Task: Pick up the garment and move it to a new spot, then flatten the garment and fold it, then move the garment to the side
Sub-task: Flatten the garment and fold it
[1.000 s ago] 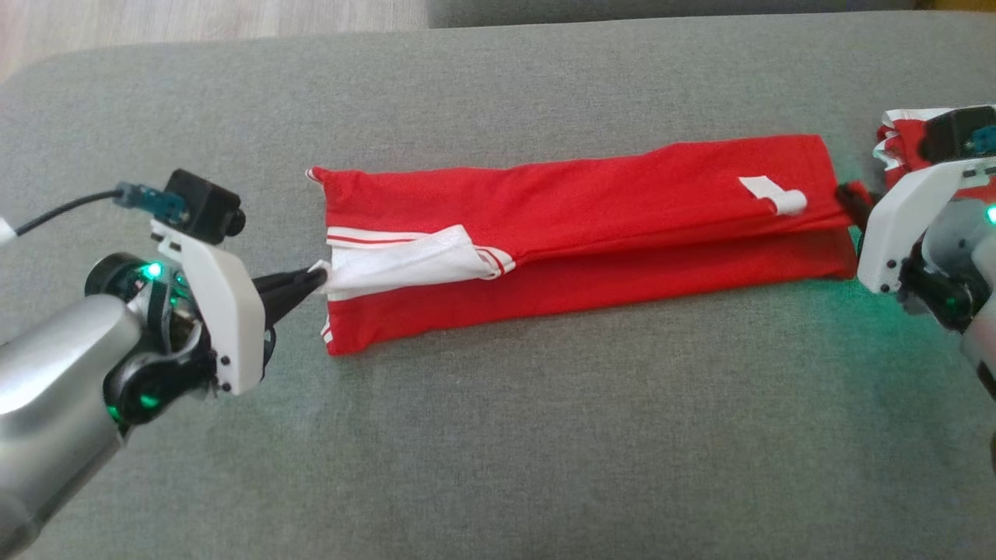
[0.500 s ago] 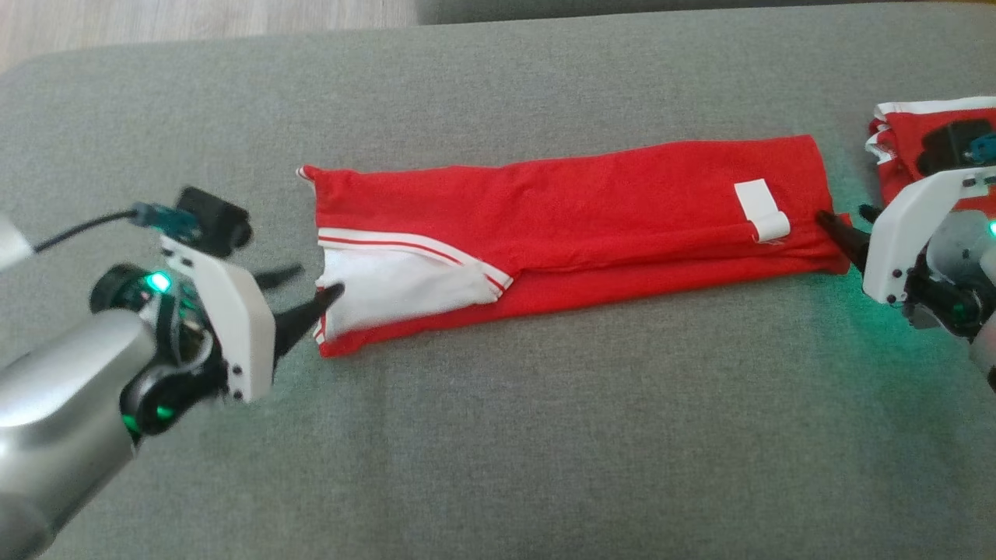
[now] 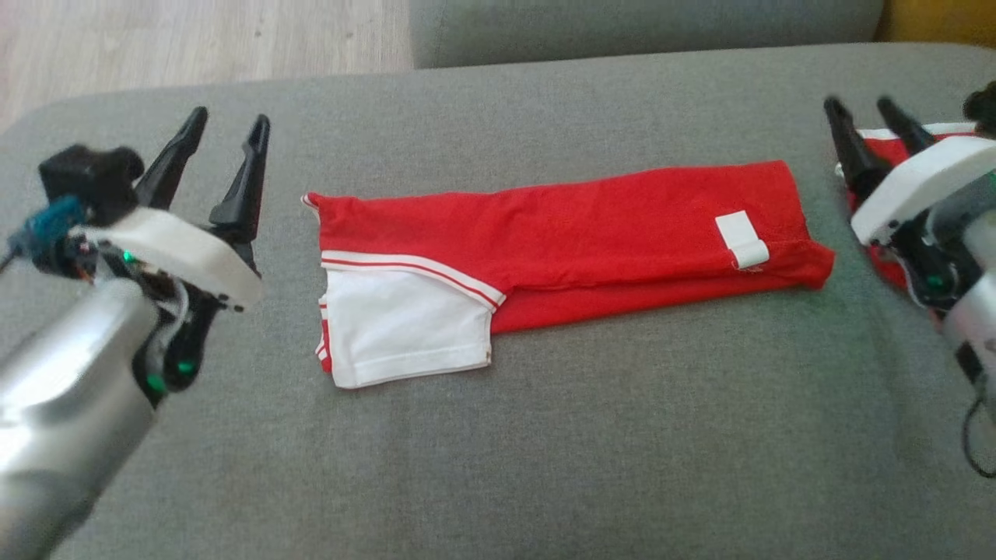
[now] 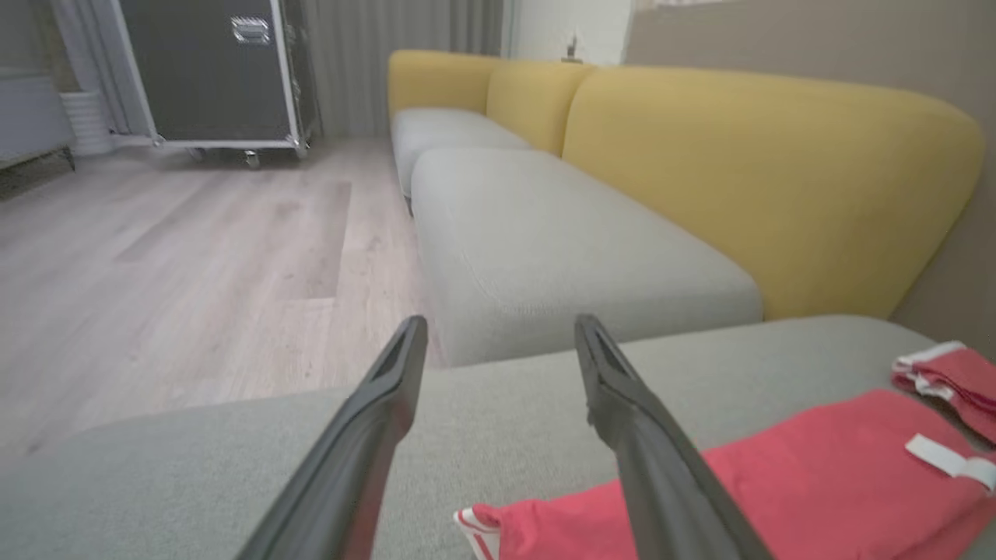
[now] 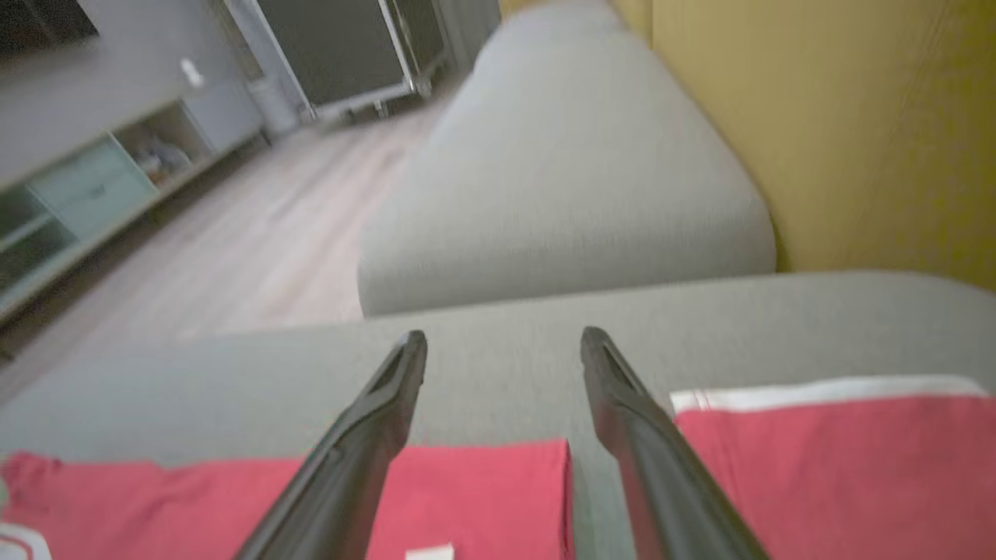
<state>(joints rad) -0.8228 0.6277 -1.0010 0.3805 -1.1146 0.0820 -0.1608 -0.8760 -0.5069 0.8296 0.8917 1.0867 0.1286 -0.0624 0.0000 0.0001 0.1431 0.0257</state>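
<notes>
Head view: left end effector (image 3: pixel 232 117) upturned, agape

You've got two garments on the cushion (image 3: pixel 545 451): folded garment (image 3: pixel 591 233) mid-cushion, second garment (image 5: pixel 825 467) at right edge. Two grippers: left gripper (image 3: pixel 229 117), right gripper (image 3: pixel 857 103). One white tag (image 3: pixel 741 239).

The red garment (image 3: pixel 568 233) with white sleeve lies folded lengthwise, flat.

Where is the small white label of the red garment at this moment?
In the head view, the white label lies on the red garment near its right end, on the side of the right gripper.
</notes>
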